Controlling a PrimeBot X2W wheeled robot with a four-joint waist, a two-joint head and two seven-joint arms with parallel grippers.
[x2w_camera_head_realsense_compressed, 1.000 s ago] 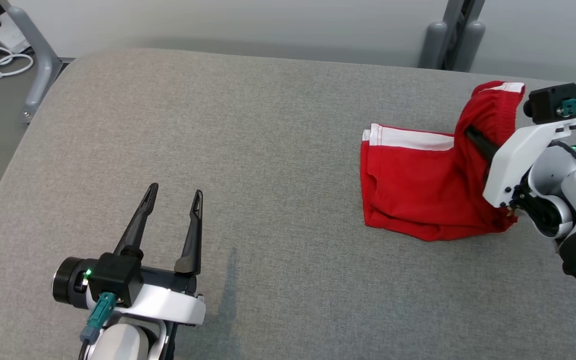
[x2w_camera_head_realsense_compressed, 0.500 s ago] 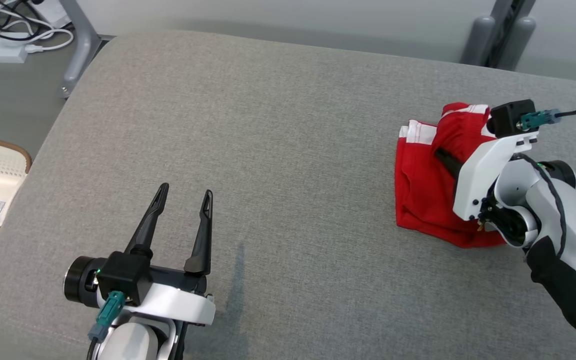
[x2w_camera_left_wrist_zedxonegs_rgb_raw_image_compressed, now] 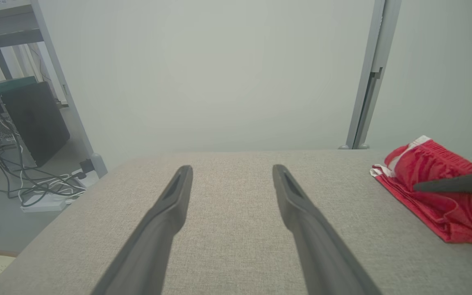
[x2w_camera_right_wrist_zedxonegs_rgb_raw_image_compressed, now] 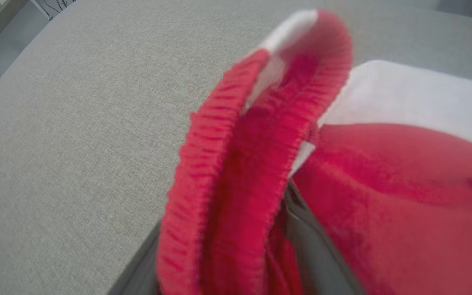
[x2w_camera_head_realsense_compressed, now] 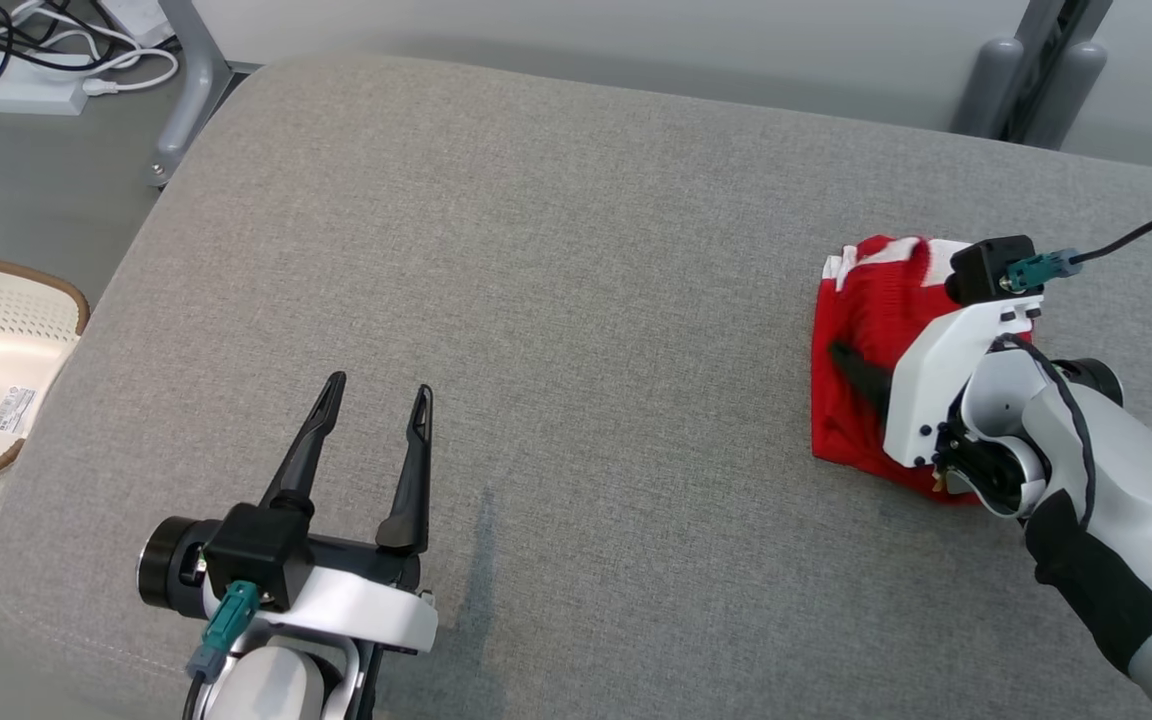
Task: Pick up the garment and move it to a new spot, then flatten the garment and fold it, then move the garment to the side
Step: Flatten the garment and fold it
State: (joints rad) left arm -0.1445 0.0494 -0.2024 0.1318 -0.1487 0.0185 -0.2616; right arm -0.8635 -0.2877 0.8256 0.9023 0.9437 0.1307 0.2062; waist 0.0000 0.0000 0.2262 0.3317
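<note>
The red shorts (x2w_camera_head_realsense_compressed: 861,330) lie compactly at the counter's (x2w_camera_head_realsense_compressed: 536,250) right side with their waistband draped between the right gripper's (x2w_camera_head_realsense_compressed: 851,365) parted fingers, the left gripper (x2w_camera_head_realsense_compressed: 376,395) spread empty well apart, so withdrawing could snag the band and undo the fold.

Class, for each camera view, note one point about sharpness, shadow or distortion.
Head view: sharp, evenly lit, a faint shadow on the cushion beside the left gripper. Left wrist view: wide-angle lens stretches the fingers; wall hazy. Right wrist view: garment, close to the lens, is blurred.
</note>
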